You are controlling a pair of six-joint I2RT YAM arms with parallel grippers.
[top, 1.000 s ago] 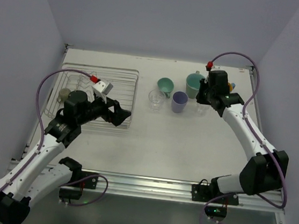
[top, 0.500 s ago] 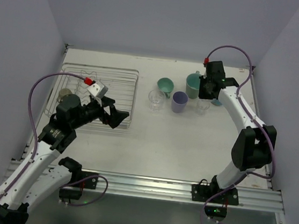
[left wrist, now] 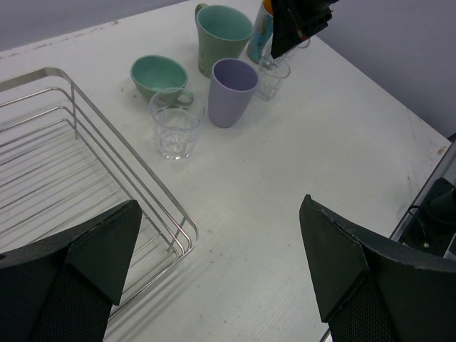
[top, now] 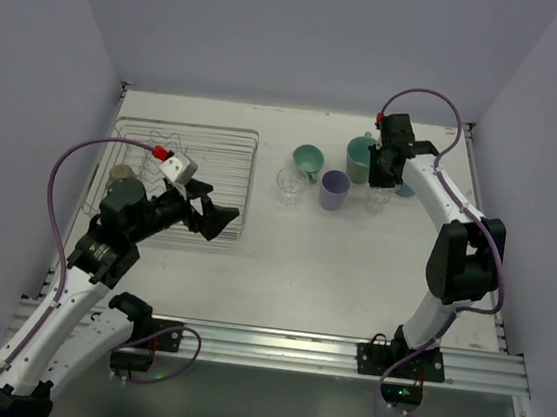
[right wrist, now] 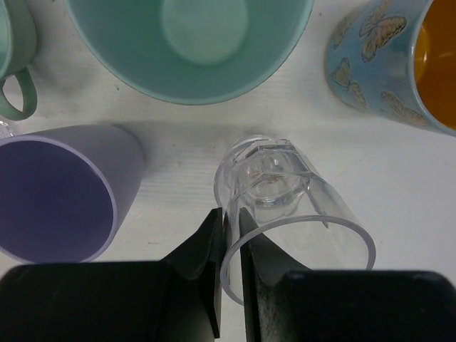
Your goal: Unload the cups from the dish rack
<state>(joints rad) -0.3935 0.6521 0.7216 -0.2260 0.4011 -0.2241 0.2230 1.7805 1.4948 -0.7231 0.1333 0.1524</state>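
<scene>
My right gripper (top: pixel 381 173) is shut on the rim wall of a clear glass (right wrist: pixel 285 203), one finger inside and one outside. The glass (top: pixel 378 195) stands upright, its base at the table, between the lavender cup (top: pixel 334 189), the large mint mug (top: pixel 361 160) and the blue mug (right wrist: pixel 399 57). A small mint mug (top: pixel 307 158) and a second clear glass (top: pixel 289 185) stand further left. The wire dish rack (top: pixel 189 158) is at the left, with a beige cup (top: pixel 117 177) at its left end. My left gripper (top: pixel 219 220) is open and empty over the rack's near right corner (left wrist: pixel 171 228).
The cups stand close together right of the rack, also seen in the left wrist view: lavender cup (left wrist: pixel 231 89), clear glass (left wrist: pixel 174 132), small mint mug (left wrist: pixel 158 75). Walls enclose the table on three sides. The table's right edge (left wrist: pixel 434 153) is near.
My right arm has swung its elbow inward while the gripper stays on the glass by the mint mug. My left gripper has stayed almost in place.
</scene>
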